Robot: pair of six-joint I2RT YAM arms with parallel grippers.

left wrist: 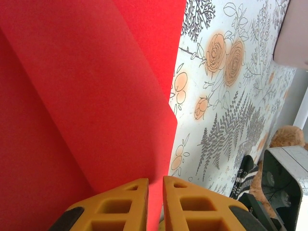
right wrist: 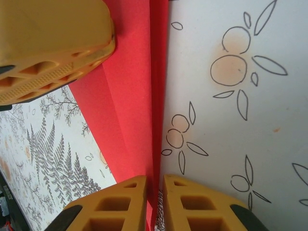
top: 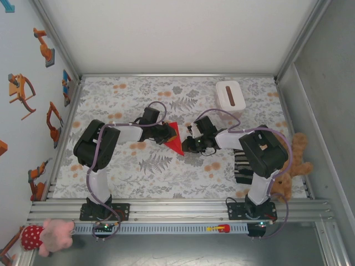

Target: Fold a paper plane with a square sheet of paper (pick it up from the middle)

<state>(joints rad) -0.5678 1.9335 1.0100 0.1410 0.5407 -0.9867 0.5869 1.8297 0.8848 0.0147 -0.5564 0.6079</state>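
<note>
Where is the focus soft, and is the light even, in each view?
Top external view: even light, no glare, all sharp. Left wrist view: red paper sharp, its layers differ in shade. Right wrist view: tablecloth print looks pale and slightly soft.

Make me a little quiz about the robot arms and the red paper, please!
1. True or false: the red paper is flat with no folds in it.
2. What is the left pincer shut on? A a spoon, B the red paper, C a cup.
3. Which soft toy sits at the edge of the table, beside the right arm?

Key: 1 false, because creased layers show in the wrist views. 2 B. 3 the brown teddy bear.
</note>
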